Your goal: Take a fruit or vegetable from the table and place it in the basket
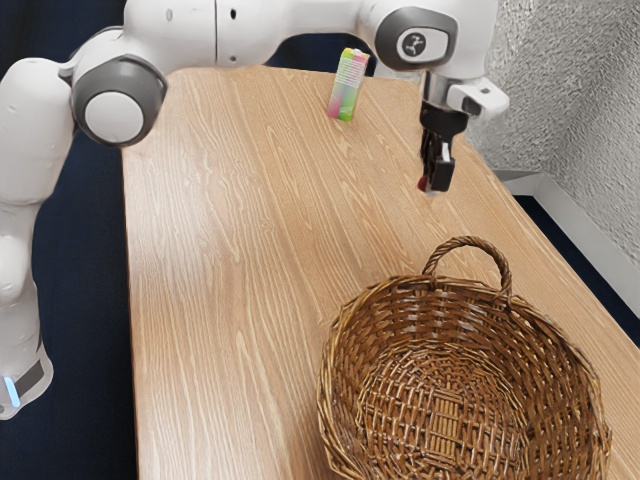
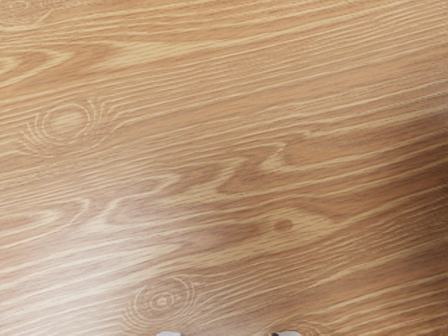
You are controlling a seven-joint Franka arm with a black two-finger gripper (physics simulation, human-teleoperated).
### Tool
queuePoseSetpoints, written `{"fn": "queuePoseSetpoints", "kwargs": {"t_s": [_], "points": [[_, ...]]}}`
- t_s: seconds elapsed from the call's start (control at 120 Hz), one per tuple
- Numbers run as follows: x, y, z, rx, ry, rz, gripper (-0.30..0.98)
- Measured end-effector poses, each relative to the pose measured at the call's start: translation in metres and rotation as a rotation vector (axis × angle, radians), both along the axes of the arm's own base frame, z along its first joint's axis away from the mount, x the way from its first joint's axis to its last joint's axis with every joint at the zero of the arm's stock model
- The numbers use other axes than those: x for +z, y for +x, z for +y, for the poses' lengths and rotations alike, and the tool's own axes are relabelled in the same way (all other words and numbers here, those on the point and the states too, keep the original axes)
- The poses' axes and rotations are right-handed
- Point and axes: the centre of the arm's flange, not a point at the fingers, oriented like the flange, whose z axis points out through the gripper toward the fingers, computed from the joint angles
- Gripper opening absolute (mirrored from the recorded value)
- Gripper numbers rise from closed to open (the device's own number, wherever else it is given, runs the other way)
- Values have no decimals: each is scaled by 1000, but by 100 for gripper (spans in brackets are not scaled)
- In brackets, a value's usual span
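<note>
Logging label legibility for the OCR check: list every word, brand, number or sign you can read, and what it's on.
Readable text: none.
Carton: rows of fine print on its pale upper part, too small to read.
Arm: round emblem with a dark figure on white, no word legible; tiny marks nearer the base, too small to make out.

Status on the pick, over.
End effector over table, grip unclear. Red item at its lower end, outside basket. Near-side handle: possible snag.
</note>
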Motion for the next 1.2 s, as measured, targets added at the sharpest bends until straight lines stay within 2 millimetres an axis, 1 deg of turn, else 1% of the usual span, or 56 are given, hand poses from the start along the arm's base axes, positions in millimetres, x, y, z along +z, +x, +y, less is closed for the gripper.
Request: {"fn": "queuePoseSetpoints", "kwargs": {"t_s": [0.092,0.258,0.392,0.525,0.658,0.733,0.842,1.017,1.142,1.2], "points": [[17,-7,-17,-31,-1,-21,12],[32,-20,-57,-100,-3,-33,12],[48,-36,-91,-155,7,-55,12],[51,-45,-120,-202,8,-61,12],[49,-53,-160,-267,2,-70,12],[42,-55,-187,-306,3,-80,12],[20,-49,-219,-345,-3,-85,12],[-41,-19,-252,-363,-30,-81,12],[-73,0,-274,-368,-67,-120,12],[-79,8,-280,-365,-84,-146,12]]}}
